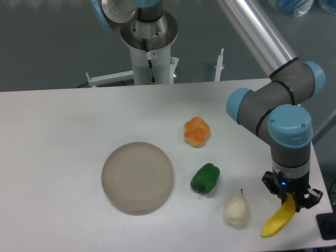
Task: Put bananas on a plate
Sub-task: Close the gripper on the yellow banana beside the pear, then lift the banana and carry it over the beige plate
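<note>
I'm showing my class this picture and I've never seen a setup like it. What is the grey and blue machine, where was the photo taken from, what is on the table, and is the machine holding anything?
The grey and blue machine is a robot arm with jointed tubes. At its tip is a gripper, two fingers that pinch things. One fixed camera looks down at the white table from the front.

On the table lie a round beige plate, bare of food, an orange pumpkin-like toy, a green pepper and a whitish pear.

The gripper is closed on the upper end of a yellow banana near the table's right front corner, far from the plate.
</note>
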Motion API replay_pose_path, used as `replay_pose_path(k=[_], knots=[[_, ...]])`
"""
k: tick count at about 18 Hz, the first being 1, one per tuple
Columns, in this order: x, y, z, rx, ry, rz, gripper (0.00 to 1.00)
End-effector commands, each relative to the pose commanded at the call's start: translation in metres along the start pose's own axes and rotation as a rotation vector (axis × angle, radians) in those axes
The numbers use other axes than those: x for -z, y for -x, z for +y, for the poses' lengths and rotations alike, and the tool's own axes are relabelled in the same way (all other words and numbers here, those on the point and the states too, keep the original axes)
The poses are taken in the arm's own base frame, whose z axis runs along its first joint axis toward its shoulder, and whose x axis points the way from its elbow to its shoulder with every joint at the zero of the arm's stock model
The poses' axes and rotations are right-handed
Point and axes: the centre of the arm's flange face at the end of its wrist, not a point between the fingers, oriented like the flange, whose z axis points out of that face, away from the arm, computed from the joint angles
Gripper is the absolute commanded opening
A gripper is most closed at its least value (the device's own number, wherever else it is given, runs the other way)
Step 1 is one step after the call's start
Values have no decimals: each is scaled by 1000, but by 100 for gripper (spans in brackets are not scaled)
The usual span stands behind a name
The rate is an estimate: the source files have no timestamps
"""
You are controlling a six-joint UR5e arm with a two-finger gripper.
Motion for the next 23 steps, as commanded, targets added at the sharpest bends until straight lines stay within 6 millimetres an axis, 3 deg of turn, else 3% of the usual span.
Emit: replay_pose_path(k=[12, 16, 20, 23], knots=[[12, -2, -2, -3, -9, 1, 25], [41, -10, 2, 19, 13, 68, 25], [84, -32, 0, 105, -35, 146, 25], [104, -76, -9, 169, -28, 210, 25]])
